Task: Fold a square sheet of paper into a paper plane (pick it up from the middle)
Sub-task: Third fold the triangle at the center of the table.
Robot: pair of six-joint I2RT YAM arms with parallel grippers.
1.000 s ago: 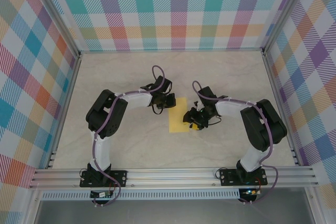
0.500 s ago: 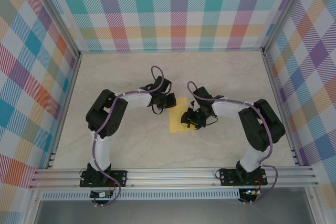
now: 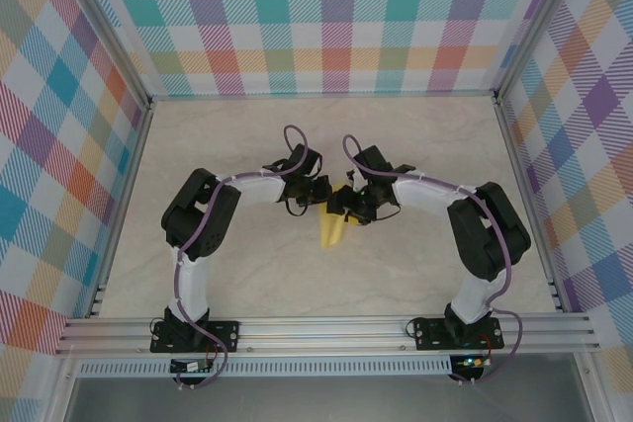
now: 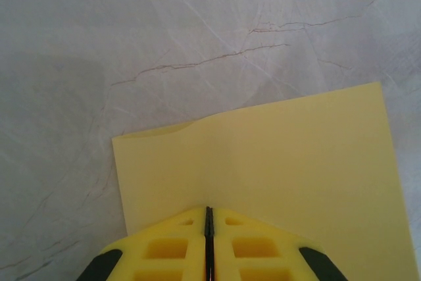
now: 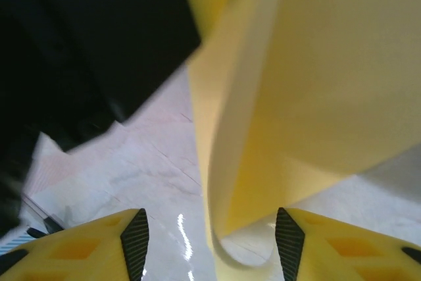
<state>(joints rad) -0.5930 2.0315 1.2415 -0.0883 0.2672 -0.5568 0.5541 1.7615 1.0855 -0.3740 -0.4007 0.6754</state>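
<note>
The yellow square sheet of paper (image 3: 334, 232) lies mid-table, its right side curled up and over so it looks narrow from above. In the left wrist view the sheet (image 4: 276, 156) lies flat with a faint centre crease. My left gripper (image 4: 208, 212) is shut, its tips resting on the sheet's near edge. From above, that gripper (image 3: 315, 193) sits at the paper's far left corner. My right gripper (image 3: 351, 207) is just beside it. In the right wrist view its jaws (image 5: 212, 245) stand open around a raised curl of paper (image 5: 316, 83). The pads (image 5: 135, 241) do not pinch it.
The pale marble-patterned tabletop (image 3: 237, 264) is bounded by aluminium rails (image 3: 326, 328) in front and checkered walls (image 3: 326, 17) on three sides. The left arm's dark body (image 5: 99, 44) looms close at the upper left of the right wrist view. The two grippers nearly touch.
My right gripper has moved up and left toward the left one, rolling the paper's right side over. Its jaws have widened. The left gripper has stayed put, shut.
</note>
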